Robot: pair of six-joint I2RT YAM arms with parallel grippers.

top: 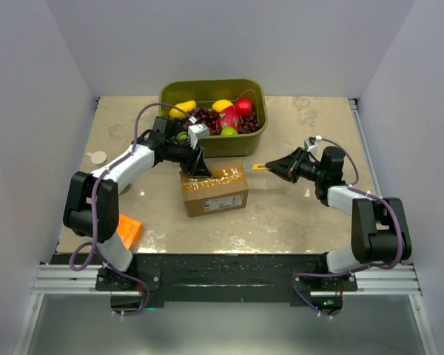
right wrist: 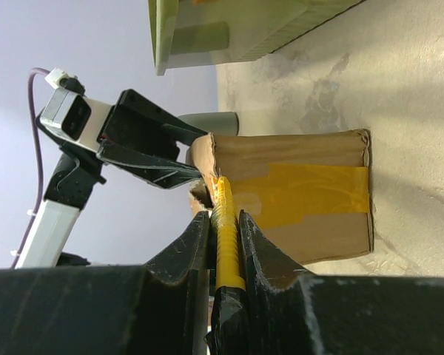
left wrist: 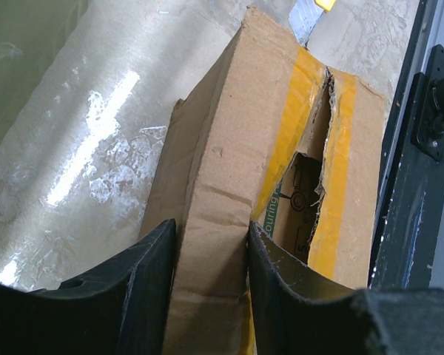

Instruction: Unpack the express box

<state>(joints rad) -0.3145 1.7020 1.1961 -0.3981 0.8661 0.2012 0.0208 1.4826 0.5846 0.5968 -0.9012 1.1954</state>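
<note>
The express box [top: 214, 191] is a brown carton lying mid-table, with a white label on its near side. Its yellow tape [left wrist: 292, 111] is slit along the top seam, and printed packaging [left wrist: 300, 196] shows through the gap. My left gripper [top: 199, 167] is shut on the box's left end, with cardboard [left wrist: 211, 244] pinched between both fingers. My right gripper [top: 280, 168] is shut on a yellow cutter [right wrist: 228, 237]. The cutter's tip [top: 257, 167] sits just off the box's right end, level with the taped seam.
A green bin [top: 170, 92] of toy fruit stands right behind the box and the left gripper. A flat orange box [top: 127, 229] lies by the left arm's base. A white disc [top: 98, 157] sits at the far left. Grey walls close in on both sides.
</note>
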